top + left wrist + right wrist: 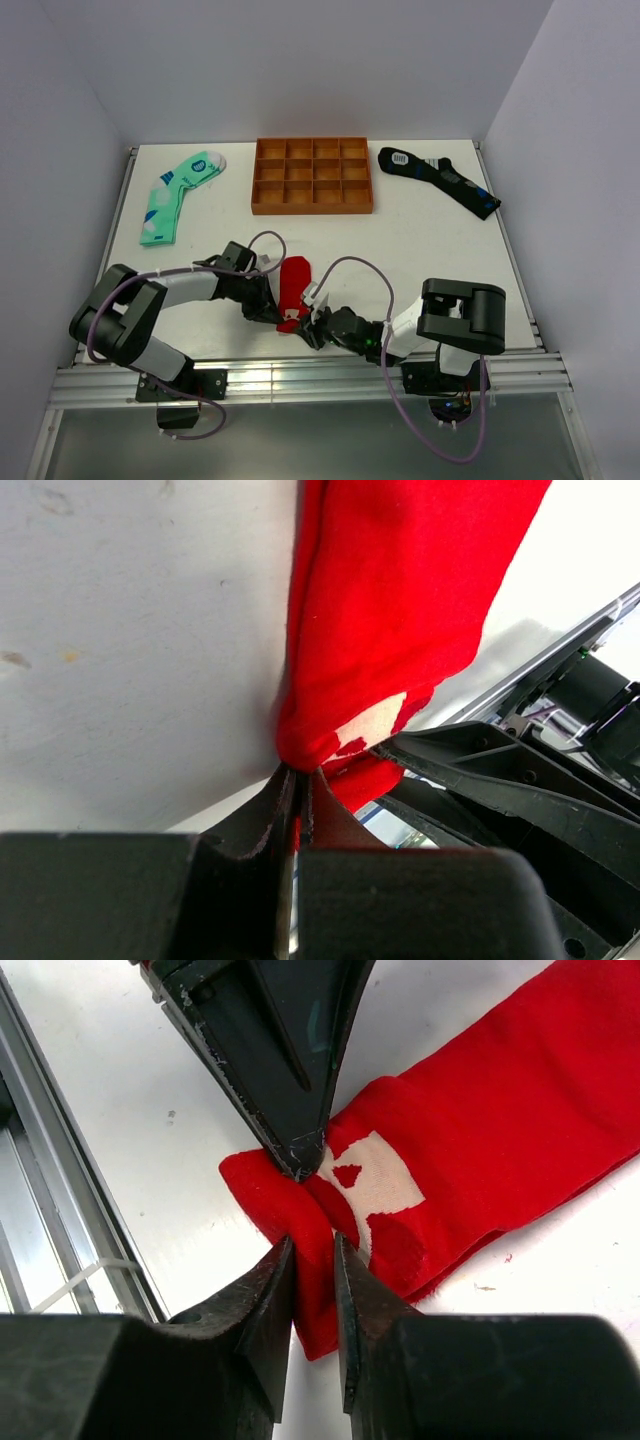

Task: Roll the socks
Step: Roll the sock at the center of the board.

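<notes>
The red sock point(294, 285) lies on the white table near its front edge, its near end bunched up and showing a white patch point(375, 1175). My left gripper point(300, 772) is shut on that near end, with red fabric point(400, 610) pinched at its tips. My right gripper point(314, 1245) faces it from the other side, its jaws nearly together with a fold of the red sock point(500, 1130) filling the gap. The two grippers point(283, 315) point(308, 322) almost touch. The mint-green sock point(178, 195) lies flat at the back left. At the back right lies the black sock point(440, 178) with blue patches.
An orange wooden tray point(312, 210) with a grid of compartments sits at the back centre. A metal rail point(300, 375) runs along the table's front edge just in front of both grippers. White walls close in the left, back and right sides.
</notes>
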Robot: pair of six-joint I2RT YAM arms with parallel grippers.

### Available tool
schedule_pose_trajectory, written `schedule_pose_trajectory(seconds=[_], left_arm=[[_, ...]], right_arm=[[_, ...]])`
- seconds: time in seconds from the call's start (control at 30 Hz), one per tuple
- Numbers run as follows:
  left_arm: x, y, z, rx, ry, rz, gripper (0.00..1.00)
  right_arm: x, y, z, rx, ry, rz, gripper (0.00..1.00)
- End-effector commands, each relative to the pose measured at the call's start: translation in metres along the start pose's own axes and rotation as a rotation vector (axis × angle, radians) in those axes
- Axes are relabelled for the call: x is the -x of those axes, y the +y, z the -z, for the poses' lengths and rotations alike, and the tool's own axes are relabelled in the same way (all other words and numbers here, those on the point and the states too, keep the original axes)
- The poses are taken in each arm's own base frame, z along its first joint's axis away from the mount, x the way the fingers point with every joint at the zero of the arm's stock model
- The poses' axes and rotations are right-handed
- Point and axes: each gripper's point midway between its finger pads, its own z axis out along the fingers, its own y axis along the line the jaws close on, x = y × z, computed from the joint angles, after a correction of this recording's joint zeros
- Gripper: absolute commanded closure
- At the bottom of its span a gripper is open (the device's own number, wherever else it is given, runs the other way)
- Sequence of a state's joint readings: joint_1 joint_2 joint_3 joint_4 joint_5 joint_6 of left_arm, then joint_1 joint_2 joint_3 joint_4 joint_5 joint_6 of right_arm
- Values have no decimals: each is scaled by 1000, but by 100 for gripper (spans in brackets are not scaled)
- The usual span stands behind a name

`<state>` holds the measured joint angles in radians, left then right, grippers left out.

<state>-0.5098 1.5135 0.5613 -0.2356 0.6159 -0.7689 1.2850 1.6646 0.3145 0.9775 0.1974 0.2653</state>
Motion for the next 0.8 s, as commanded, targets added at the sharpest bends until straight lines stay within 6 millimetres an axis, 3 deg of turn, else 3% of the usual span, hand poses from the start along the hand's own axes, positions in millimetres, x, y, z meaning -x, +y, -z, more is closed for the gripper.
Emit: schedule_pose_trajectory(seconds=[0.0, 0.1, 0.3, 0.63, 0.77], left_arm=[[3, 6, 2, 22, -54, 12, 100], [13, 3, 8, 26, -131, 9, 98], [31, 1, 21, 32, -287, 6, 84], [45, 5, 29, 2, -453, -14, 70], [54, -7, 39, -48, -552, -54, 65]], right_arm=[[-30, -8, 2, -38, 117, -15, 74], [-36, -5, 5, -14, 148, -67, 75], [-49, -11, 6, -13, 220, -173, 76], [-75, -11, 18, 12, 375, -357, 76], [-81, -10, 21, 30, 432, -427, 76]])
